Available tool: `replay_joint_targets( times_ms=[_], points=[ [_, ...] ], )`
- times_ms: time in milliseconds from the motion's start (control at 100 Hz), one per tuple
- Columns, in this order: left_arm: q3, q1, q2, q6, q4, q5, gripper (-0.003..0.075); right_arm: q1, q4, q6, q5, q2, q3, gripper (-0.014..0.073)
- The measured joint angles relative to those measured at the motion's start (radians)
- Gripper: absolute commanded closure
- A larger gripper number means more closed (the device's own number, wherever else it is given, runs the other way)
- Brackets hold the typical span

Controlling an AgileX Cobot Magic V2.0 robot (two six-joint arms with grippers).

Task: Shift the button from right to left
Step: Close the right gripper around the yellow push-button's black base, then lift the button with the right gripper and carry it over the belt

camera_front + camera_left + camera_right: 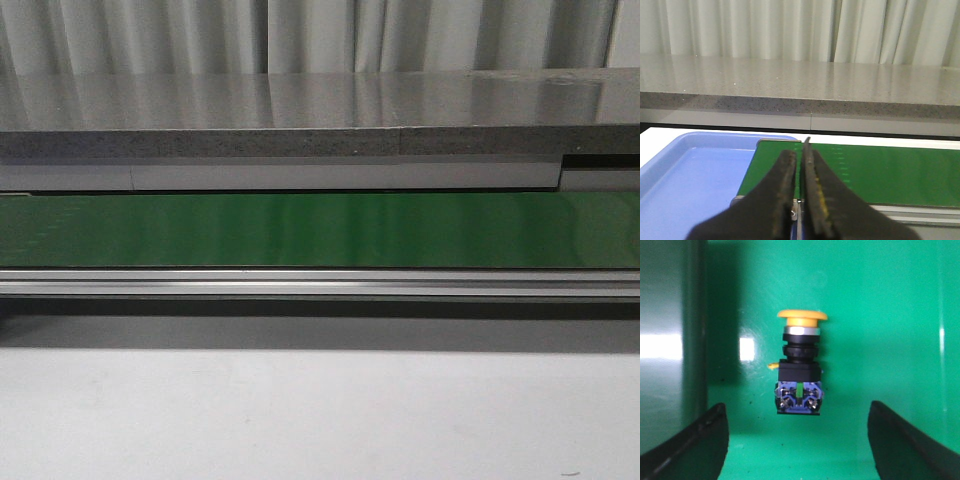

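Observation:
In the right wrist view the button [799, 371] lies on its side on the green belt [880, 315]. It has a yellow-orange cap, a black body and a blue base with a small green mark. My right gripper [797, 425] hangs open over it, one finger on each side of the base, touching nothing. My left gripper [799, 150] is shut and empty over the end of the belt [890, 170]. The front view shows the belt [320, 230] but no button and no gripper.
A blue tray [685, 180] sits beside the belt's end under my left gripper. A metal rail [320, 283] runs along the belt's near side. A grey speckled counter [300, 115] and curtains stand behind the belt. White tabletop [320, 420] lies in front.

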Motion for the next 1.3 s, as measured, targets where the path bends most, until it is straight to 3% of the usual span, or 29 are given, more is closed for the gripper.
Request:
replay_joint_targets(
  times_ms=[570, 1000, 1070, 1230, 1300],
  points=[
    [0.0, 0.0, 0.0, 0.0, 0.0, 0.0, 0.0715, -0.002, 0.0, -0.052, -0.127, 0.146, -0.012, 0.0053],
    [0.0, 0.0, 0.0, 0.0, 0.0, 0.0, 0.0715, -0.002, 0.006, -0.058, -0.124, 0.243, -0.067, 0.0062],
    [0.0, 0.0, 0.0, 0.0, 0.0, 0.0, 0.0715, -0.002, 0.011, -0.059, -0.121, 0.259, -0.074, 0.0111],
    [0.0, 0.0, 0.0, 0.0, 0.0, 0.0, 0.0715, -0.002, 0.039, -0.059, -0.106, 0.269, -0.078, 0.0317],
    [0.0, 0.0, 0.0, 0.0, 0.0, 0.0, 0.0715, -0.002, 0.043, -0.061, -0.106, 0.269, -0.08, 0.0347]
  ],
)
